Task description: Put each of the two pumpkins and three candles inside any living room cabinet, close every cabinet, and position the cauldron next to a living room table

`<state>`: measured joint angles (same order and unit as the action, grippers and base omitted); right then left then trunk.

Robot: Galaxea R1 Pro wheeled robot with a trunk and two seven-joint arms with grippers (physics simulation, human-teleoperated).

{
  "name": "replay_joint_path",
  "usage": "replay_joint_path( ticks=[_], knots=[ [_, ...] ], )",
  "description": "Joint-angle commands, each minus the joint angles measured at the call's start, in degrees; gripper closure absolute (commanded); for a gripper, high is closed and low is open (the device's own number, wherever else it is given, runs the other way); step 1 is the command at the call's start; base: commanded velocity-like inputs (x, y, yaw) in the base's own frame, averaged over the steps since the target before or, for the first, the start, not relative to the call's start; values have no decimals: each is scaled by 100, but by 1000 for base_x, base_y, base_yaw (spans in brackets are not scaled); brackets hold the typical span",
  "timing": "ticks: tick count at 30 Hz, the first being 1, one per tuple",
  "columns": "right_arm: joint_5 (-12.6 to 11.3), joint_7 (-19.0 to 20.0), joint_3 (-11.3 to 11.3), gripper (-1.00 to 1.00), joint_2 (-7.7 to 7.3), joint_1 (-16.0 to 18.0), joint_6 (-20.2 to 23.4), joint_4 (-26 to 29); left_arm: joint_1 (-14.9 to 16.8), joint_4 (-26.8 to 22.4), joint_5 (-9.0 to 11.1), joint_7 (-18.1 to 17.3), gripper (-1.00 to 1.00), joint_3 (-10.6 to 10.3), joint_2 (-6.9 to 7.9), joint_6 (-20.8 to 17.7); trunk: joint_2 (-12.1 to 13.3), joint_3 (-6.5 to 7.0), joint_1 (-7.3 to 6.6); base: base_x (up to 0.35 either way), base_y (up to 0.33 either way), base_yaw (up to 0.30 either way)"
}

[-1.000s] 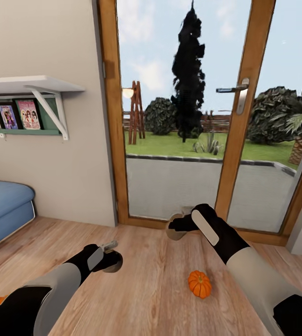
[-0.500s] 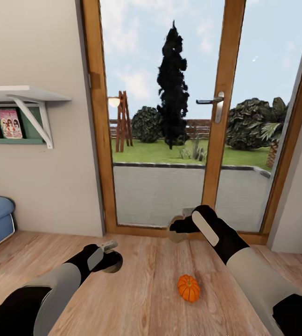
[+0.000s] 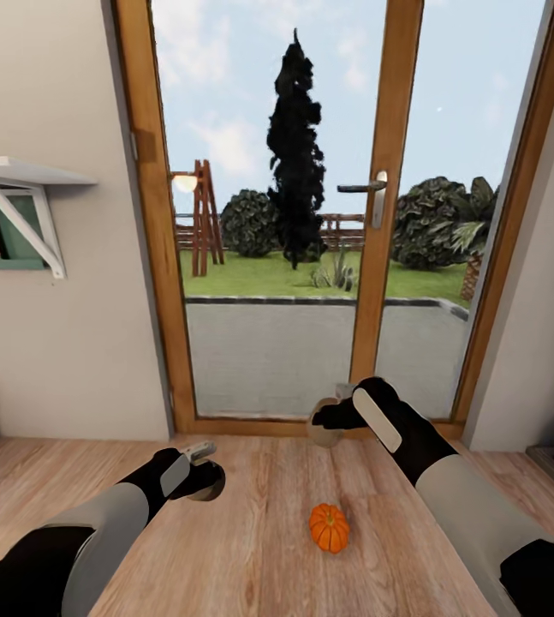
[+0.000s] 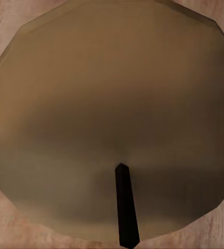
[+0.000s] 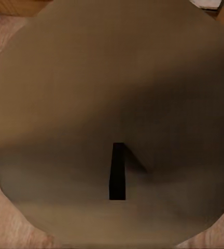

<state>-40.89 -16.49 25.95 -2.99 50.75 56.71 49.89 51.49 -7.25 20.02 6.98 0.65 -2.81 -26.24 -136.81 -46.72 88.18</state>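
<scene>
Orange pumpkin (image 3: pixel 329 527) sits on the wooden floor (image 3: pixel 251 531) between both arms, before the glass door (image 3: pixel 311 214). Each end effector, left (image 3: pixel 205 478) and right (image 3: pixel 324 422), is clamped on a tan candle (image 4: pixel 112 114), (image 5: pixel 112 119), wick visible.

Matt waxy tan candle (image 4: pixel 112 104), smooth ribbed orange pumpkin (image 3: pixel 329 527), grained wood floor (image 3: pixel 259 548), glossy glass door (image 3: pixel 268 257)

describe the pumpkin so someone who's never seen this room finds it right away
Start at the big glass door with the wooden frame looking onto the garden, then look down to the wooden floor just inside it. The pumpkin sits there between the robot's two arms, nearer the right one. It is small, squat and ribbed, and the one bright-orange thing on the floor.
</scene>
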Motion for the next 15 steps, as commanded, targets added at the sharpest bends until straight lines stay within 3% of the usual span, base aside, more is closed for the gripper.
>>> replay_joint_path(
  ticks=[1, 9, 15],
  knots=[
    [-64, -56, 24, 100, -8, 5, 6, 5, 0, -13, 51, 40, 100, 5, -4, -31, 38, 3, -24, 0, 0, -141],
    [-61, -44, 24, 100, -9, 5, 10, 3, 1, -13, 46, 40, 100, 5, -6, -34, 359, 127, -199, 0, 0, -60],
    [-60, -38, 24, 100, -9, 5, 10, 3, 2, -6, 46, 40, 100, 5, -4, -37, 600, 261, -331, 0, 0, -196]
  ],
)
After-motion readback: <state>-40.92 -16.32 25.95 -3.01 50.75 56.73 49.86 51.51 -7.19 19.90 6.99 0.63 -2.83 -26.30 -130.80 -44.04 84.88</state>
